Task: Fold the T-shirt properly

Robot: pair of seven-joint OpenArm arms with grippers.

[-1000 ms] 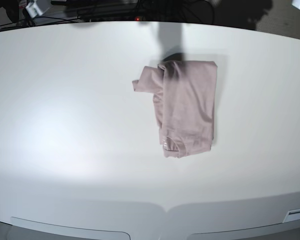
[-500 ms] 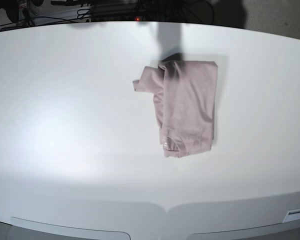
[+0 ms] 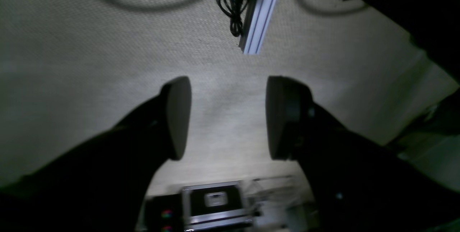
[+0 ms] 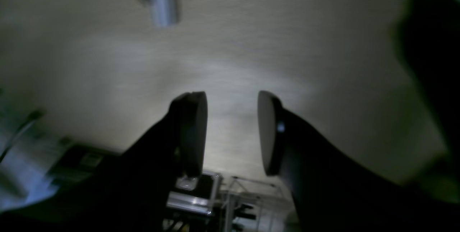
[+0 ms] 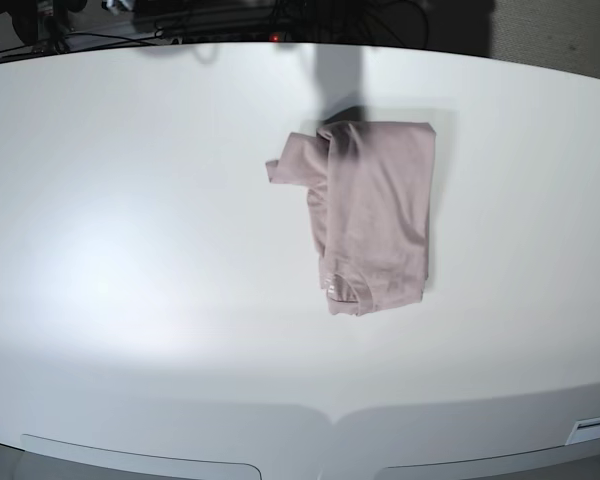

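Observation:
The dusty pink T-shirt (image 5: 373, 212) lies folded into a narrow upright rectangle on the white table (image 5: 130, 250), a little right of centre, with one sleeve sticking out at its upper left. Neither arm shows in the base view. In the left wrist view my left gripper (image 3: 227, 117) is open with nothing between its dark pads, aimed at grey carpet. My right gripper (image 4: 231, 131) is open too, also empty and over carpet in the right wrist view.
Cables and dark equipment (image 5: 230, 15) line the table's far edge. A pale metal rail (image 3: 259, 18) and a coiled cable (image 3: 230, 9) lie on the carpet. Dark equipment cases (image 4: 194, 196) sit low in both wrist views.
The T-shirt has not moved. A pale object at the base view's top left corner and another at the top right have left the frame.

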